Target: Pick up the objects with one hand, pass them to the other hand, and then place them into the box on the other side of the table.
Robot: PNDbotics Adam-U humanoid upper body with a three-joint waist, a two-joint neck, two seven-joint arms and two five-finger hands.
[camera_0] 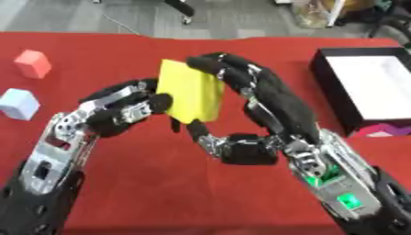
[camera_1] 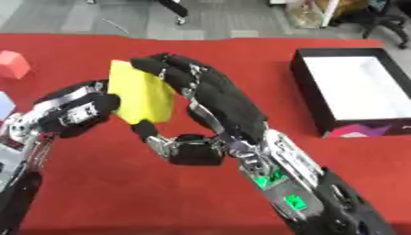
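Two black-and-silver forearms fill the foreground, and a yellow block [camera_0: 191,91] is gripped between both hands above the red table [camera_0: 144,183]. Fingers of the right hand [camera_0: 265,92] are curled over the block's top and far face, with the thumb set under its lower corner. Curled fingers of the left hand [camera_0: 128,108] are pressed against the block's near-left face. Beyond the left hand, a pink block [camera_0: 33,63] and a pale blue block [camera_0: 19,103] are seen apart on the cloth. To the right of the right hand lies a black box [camera_1: 309,87] with a white interior. No readable writing is shown; only green lights on the right wrist. The pale blue block is cut to a sliver in the right eye view.
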